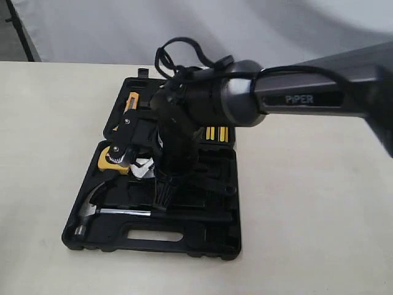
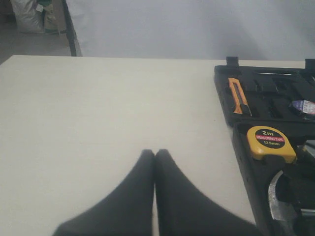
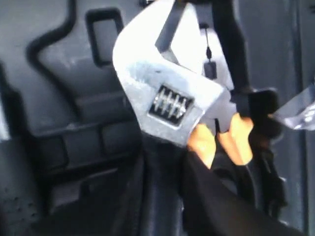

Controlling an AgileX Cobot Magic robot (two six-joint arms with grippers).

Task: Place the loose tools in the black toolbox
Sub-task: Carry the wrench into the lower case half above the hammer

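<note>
The right pincer (image 3: 165, 172) is clamping the adjustable wrench (image 3: 167, 93) by its handle, silver jaws jutting ahead of it over the black toolbox (image 1: 153, 236). The left pincer (image 2: 154, 153) is sitting closed, empty.

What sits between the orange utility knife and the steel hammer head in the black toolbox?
The yellow tape measure, clearest in the left wrist view.

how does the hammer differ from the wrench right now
Pose: the hammer lies flat in its slot near the carry handle of the toolbox; the wrench hangs over its middle. State: the hammer is free; the wrench is gripped by its handle in the right pincer. Shape: the hammer has a curved claw; the wrench an open jaw with a ridged wheel. Both have silver heads and black handles.
</note>
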